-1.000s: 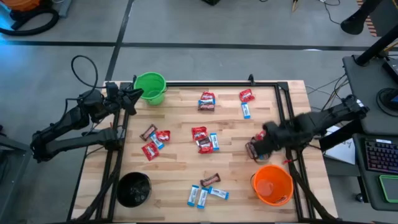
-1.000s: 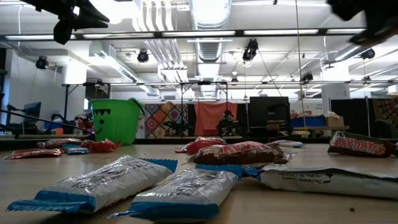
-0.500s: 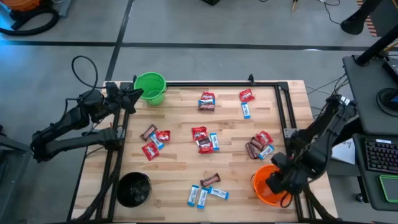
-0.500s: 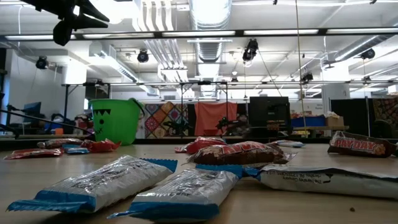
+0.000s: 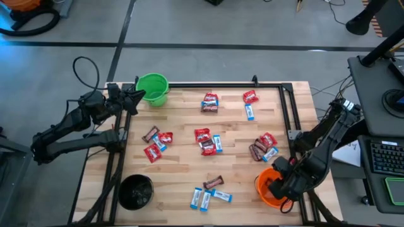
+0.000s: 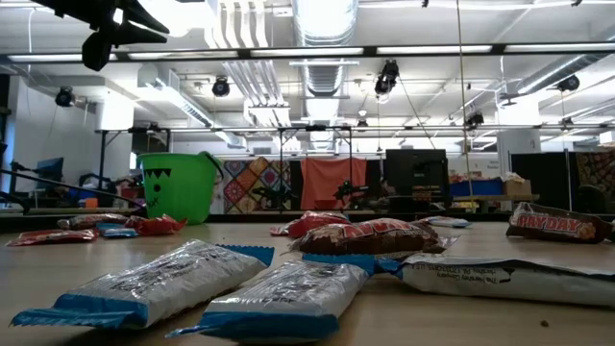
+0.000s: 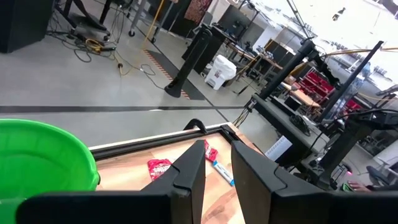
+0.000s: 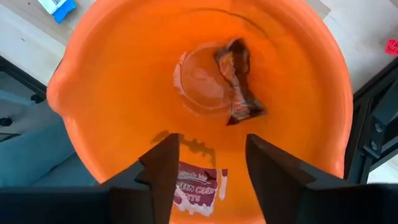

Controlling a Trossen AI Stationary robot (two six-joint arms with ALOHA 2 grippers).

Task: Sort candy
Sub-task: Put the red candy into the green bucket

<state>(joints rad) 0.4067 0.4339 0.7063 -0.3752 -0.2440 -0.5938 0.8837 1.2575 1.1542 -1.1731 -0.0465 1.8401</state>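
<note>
Candy (image 5: pixel 208 141) is lying scattered across the wooden tabletop (image 5: pixel 183 170) in small clusters of red packets, blue-and-white packets and dark brown bars, and I am sorting it by kind into buckets. I am holding my right jaws (image 8: pixel 205 168) directly over the orange bucket (image 5: pixel 263 186) at the near right corner, with the fingers standing apart and gripping nothing; I judge they are spread because a piece has just gone in. My right wrist view is looking straight down into that bucket and showing a dark brown bar (image 8: pixel 238 84) lying on its bottom, with a second wrapper (image 8: pixel 198 190) partly showing between my fingers. The high view cannot show this, since my arm is covering most of the bucket. I am keeping my left jaws (image 5: pixel 138 96) parked at the far left corner beside the green bucket (image 5: pixel 153 89), presumably out of the way; my left wrist view is showing its two fingers with a narrow gap and nothing between them. A black bucket (image 5: pixel 136 191) is sitting at the near left corner. The low view, level with the tabletop, is showing blue-and-white packets (image 6: pixel 154 284) up close, with only my left gripper in its view. Most of the candy is still waiting on the tabletop.
</note>
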